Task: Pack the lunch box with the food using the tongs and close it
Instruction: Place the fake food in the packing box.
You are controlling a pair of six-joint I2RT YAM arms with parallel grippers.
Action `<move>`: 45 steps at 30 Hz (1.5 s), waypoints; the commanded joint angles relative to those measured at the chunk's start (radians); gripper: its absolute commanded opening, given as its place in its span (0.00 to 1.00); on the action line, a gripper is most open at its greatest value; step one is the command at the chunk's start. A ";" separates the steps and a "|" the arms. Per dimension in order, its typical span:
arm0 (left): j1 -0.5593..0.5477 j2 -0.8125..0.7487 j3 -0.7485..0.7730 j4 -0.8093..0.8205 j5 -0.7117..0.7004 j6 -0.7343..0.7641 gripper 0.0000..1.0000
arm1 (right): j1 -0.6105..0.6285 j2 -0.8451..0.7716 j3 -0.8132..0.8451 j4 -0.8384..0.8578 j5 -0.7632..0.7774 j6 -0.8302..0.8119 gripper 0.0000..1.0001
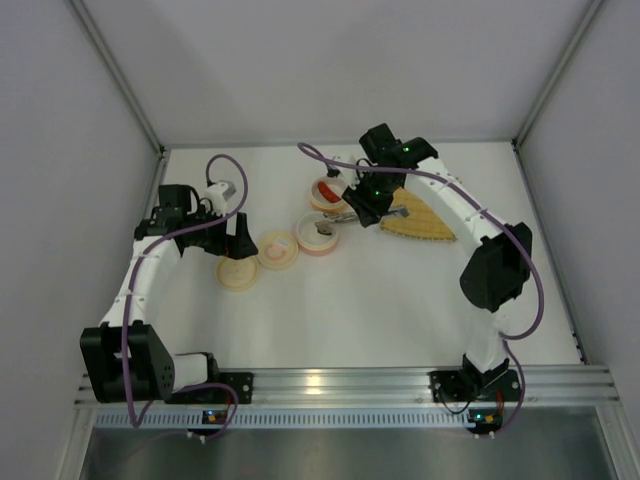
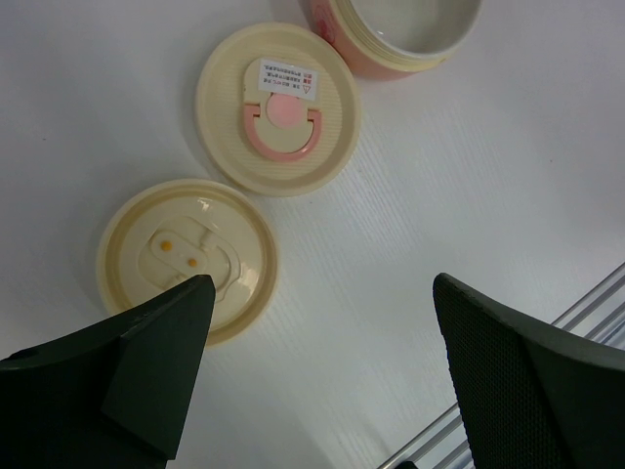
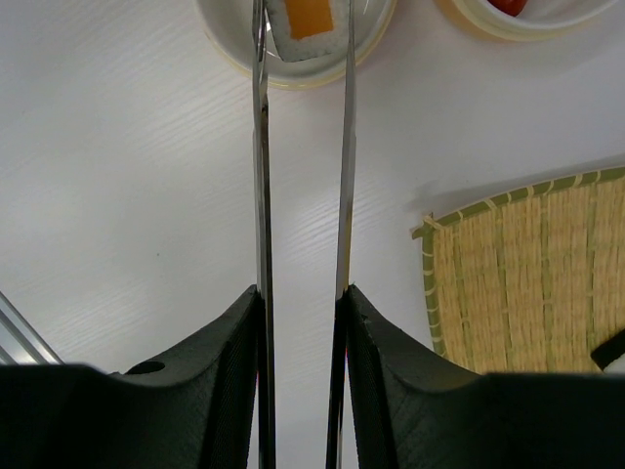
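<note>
My right gripper (image 3: 301, 293) (image 1: 360, 208) is shut on the silver tongs (image 3: 260, 195), whose two arms run forward from between its fingers. The tong tips pinch a sushi roll (image 3: 305, 21), white rice with an orange centre, inside the rim of a pink lunch box bowl (image 3: 234, 54) (image 1: 320, 238). A second bowl (image 1: 328, 192) (image 3: 488, 24) behind it holds the red sausage (image 1: 327, 190). My left gripper (image 2: 322, 288) (image 1: 240, 238) hangs open above the table beside two cream lids, one with a pink handle (image 2: 278, 107) and one lying inside up (image 2: 186, 259).
The tan bamboo mat (image 1: 422, 224) (image 3: 532, 283) lies to the right of the bowls, with a small black piece (image 3: 610, 347) at its edge. A bowl's rim (image 2: 400, 49) shows at the top of the left wrist view. A metal rail (image 1: 330, 385) runs along the near edge.
</note>
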State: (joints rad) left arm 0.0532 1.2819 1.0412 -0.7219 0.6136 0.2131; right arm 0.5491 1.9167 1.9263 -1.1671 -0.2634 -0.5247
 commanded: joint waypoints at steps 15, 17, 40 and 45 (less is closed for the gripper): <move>0.014 -0.012 -0.006 0.026 0.026 0.029 0.98 | 0.060 0.022 0.042 0.046 0.015 -0.023 0.23; 0.016 -0.010 -0.006 0.027 0.026 0.031 0.98 | 0.069 0.028 0.043 0.041 0.024 -0.026 0.24; 0.019 -0.009 -0.012 0.024 0.031 0.037 0.98 | 0.083 0.039 0.046 0.007 0.096 -0.051 0.39; 0.020 -0.010 -0.012 0.024 0.032 0.037 0.98 | 0.081 0.038 0.045 0.003 0.107 -0.052 0.43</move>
State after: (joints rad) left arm 0.0662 1.2816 1.0355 -0.7216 0.6140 0.2348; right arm 0.6144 1.9747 1.9266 -1.1679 -0.1783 -0.5629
